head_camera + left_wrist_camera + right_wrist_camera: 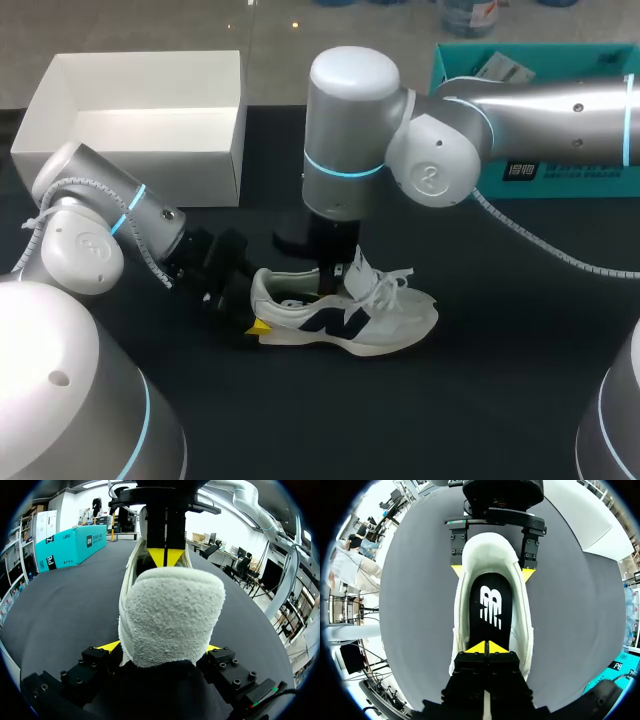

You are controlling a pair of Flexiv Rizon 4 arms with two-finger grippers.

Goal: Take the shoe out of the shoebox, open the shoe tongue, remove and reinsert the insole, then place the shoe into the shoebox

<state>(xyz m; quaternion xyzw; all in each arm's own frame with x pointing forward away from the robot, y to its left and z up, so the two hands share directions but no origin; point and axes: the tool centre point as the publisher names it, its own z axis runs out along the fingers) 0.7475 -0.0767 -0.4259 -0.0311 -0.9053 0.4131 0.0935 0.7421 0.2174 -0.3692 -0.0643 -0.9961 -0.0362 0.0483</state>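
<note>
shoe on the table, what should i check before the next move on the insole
1. Shoe out of the shoebox, upright on the table: ok.
2. Left gripper shut on the heel from both sides: ok.
3. Insole lying flat inside the shoe: ok.
4. Right gripper tips together at the insole, actually pinching it: cannot tell.
5. Shoebox open and empty: ok.

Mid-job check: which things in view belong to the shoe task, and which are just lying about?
Part of the job: shoe, insole, white shoebox, left pincer, right pincer.
Lying about: teal box.
</note>
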